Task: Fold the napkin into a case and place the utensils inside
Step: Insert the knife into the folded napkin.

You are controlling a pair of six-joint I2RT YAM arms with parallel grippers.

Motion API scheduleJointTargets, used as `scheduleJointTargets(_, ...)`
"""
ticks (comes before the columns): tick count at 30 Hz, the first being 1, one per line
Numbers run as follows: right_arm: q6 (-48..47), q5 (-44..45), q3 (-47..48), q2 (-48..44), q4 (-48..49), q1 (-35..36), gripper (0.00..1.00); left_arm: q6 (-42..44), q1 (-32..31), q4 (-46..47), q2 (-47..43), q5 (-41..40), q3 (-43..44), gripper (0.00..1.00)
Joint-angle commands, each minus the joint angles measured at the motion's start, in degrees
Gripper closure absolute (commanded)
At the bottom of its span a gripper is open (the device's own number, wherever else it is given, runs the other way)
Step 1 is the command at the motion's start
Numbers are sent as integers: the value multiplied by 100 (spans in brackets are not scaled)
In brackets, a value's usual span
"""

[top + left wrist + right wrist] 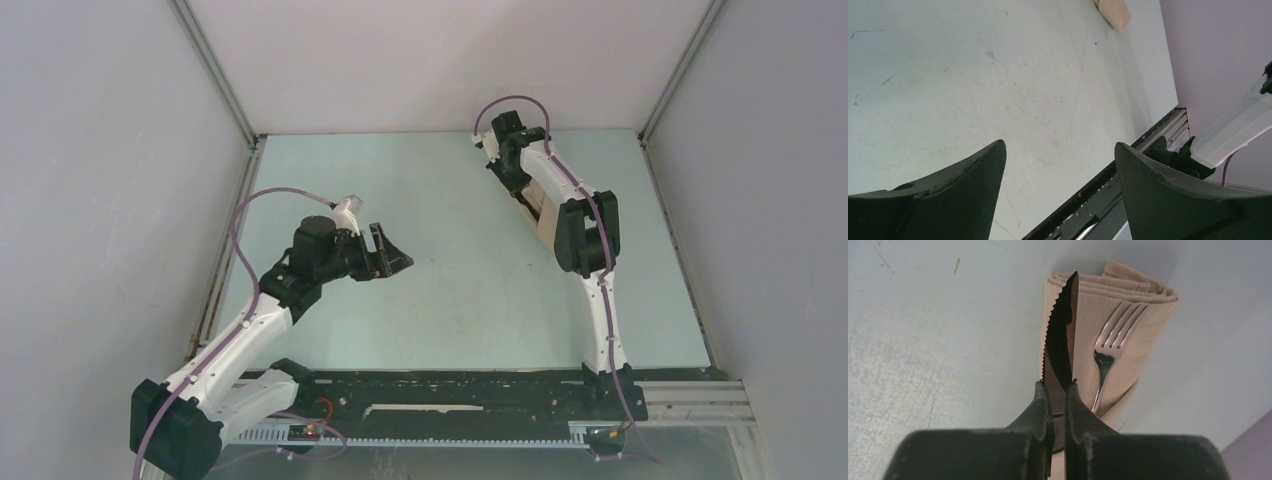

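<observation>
Scene: a pale table (450, 320) with grey walls on the left, right and far sides; both arm bases sit at the near edge.
Left arm: bent low over the left half of the table, its wrist turned toward the middle.
Left gripper (395, 252): its fingers stand wide apart with nothing between them, above bare table that shows only scuffs and scratches.
Right arm: stretched far out, its wrist close to the far edge, a little right of centre.
Right gripper (1058, 386): fingers almost together, pinched on the knife (1060, 340), whose thin blade passes up between the two tips.
Knife: black, with a serrated edge on the left in the right wrist view. It lies lengthwise over the napkin (1148, 325), its tip reaching the napkin's folded end. A rounded dark part shows under the fingers.
Fork (1104, 360): silver, lying on the napkin just right of the knife. Its tines point at the same folded end and its handle runs back behind the right finger. I cannot tell whether the handle is tucked under a fold.
Napkin: beige, folded into a narrow packet with several layers stacked at its end. It lies flat on the table under the right gripper, at the far side.
Napkin in other views: the overhead view shows it partly hidden behind the right arm. The left wrist view catches only one beige corner at the top edge, well apart from the left gripper.
Gap between arms: wide, and a white link of the right arm (1233, 130) shows at the right of the left wrist view.
</observation>
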Motion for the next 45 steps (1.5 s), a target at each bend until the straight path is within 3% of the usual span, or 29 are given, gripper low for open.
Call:
scheduleJointTargets(1,35,205,238,-371,-395,13,100,-53,-23,240,-106,103,-2,13)
scheduleJointTargets(33,302,100,20,-103,-722,-204,99,-97,-21,304,-82,192,-64,13)
scheduleJointTargets(42,228,144,214,-84,-761,-59,100,-110,-19,355,-43,216,-81,13)
scheduleJointTargets(45,120,338,981,251,-1269,59,100,-130,-18,381,-36,238,-90,14)
